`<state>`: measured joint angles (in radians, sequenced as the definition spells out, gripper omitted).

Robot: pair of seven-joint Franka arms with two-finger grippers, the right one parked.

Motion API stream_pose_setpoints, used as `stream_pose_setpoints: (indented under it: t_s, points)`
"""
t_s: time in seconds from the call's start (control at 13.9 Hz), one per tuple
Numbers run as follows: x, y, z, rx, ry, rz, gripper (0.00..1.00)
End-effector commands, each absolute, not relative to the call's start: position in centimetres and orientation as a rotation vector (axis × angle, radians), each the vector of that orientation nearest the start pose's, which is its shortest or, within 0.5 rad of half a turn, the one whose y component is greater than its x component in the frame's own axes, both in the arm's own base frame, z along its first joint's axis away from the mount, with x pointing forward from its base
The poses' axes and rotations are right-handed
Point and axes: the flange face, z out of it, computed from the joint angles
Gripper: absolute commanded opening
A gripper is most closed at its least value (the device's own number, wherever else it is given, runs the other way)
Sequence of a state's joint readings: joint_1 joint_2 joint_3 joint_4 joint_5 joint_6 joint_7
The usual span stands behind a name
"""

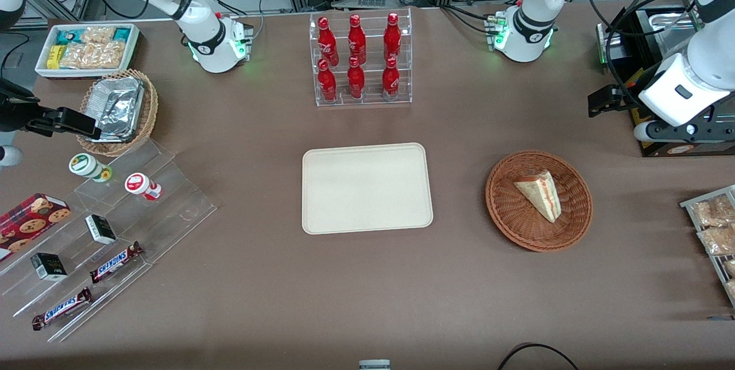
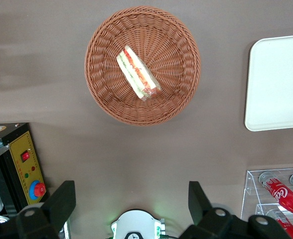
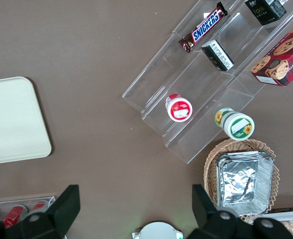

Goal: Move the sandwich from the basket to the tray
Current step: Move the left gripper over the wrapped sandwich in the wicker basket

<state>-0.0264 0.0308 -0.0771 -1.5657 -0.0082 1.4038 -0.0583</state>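
Note:
The sandwich, a pale triangular wedge with red and green layers along its edge, lies in the round reddish-brown wicker basket. The cream tray lies flat beside the basket, toward the parked arm's end, with nothing on it. My gripper hangs well above the table, farther from the front camera than the basket and nearer the working arm's end. Its fingers are open wide and hold nothing.
A clear rack of red bottles stands farther back than the tray. A black box with a yellow panel sits near my gripper. A wire rack of bagged snacks is at the working arm's end.

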Motion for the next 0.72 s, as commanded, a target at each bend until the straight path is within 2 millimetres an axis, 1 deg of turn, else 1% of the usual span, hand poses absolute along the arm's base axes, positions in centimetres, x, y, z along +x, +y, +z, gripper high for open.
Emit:
stream_pose_setpoints:
  t_s: [0.0, 0.14, 0.22, 0.65]
  points:
    - [53.6, -6.9, 59.4, -3.115, 0.093, 0.273, 1.00]
    - [53.7, -7.1, 59.1, -3.115, 0.101, 0.268, 1.00]
    - [53.7, -7.2, 58.4, -3.113, 0.103, 0.282, 1.00]
    - [53.9, -7.3, 51.0, -3.115, 0.102, 0.260, 1.00]
